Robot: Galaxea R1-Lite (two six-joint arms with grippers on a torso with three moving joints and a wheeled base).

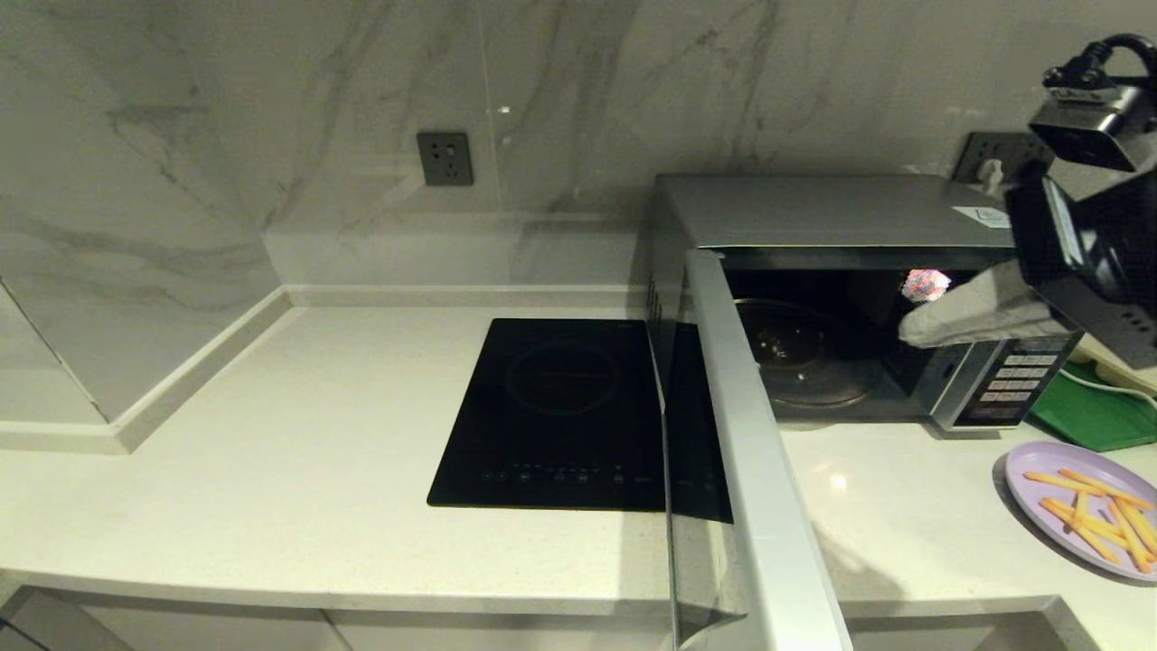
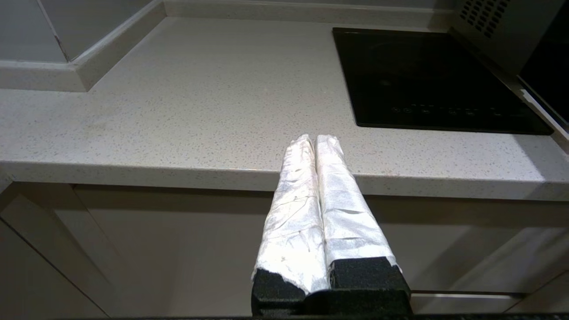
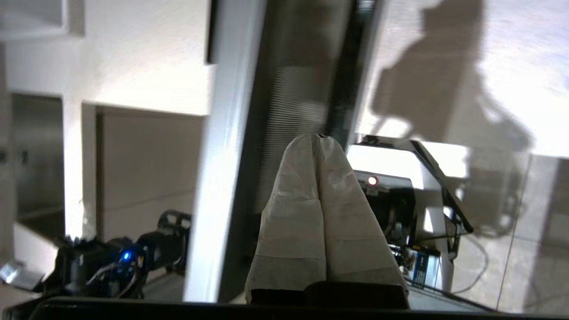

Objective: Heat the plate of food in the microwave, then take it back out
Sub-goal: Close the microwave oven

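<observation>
1. Left gripper [image 2: 315, 140]: parked nearest, above the level of the pale speckled stone bench [image 1: 271, 506], at its near edge. Its white-wrapped jaws are pressed together on nothing. It does not show in the head view.
2. Round pale lilac plate of food [image 1: 1080, 515], carrying thin orange-yellow sticks: rests on the bench at the near right, partly cut by the picture edge. It stands outside the oven, to the right of the open door.
3. Flat black induction hob [image 1: 560, 416]: set into the bench at centre, left of the oven.
4. Large silver-grey microwave [image 1: 832, 212]: stands far right. Its dark glass door [image 1: 723, 407] is swung wide toward the near side, and the glass turntable [image 1: 795, 353] inside lies bare.
5. Right gripper [image 1: 913, 330]: hangs at the cavity mouth, by the button panel [image 1: 1012, 384]. Jaws pressed together and empty.
6. Governing relation: the plate lies nearer and to the right of the right jaws, on the right arm's side. That arm is judged the closer one. The plate is round, so no long axis constrains the approach.
7. Green tray [image 1: 1094, 416]: beyond the plate, right of the microwave.
</observation>
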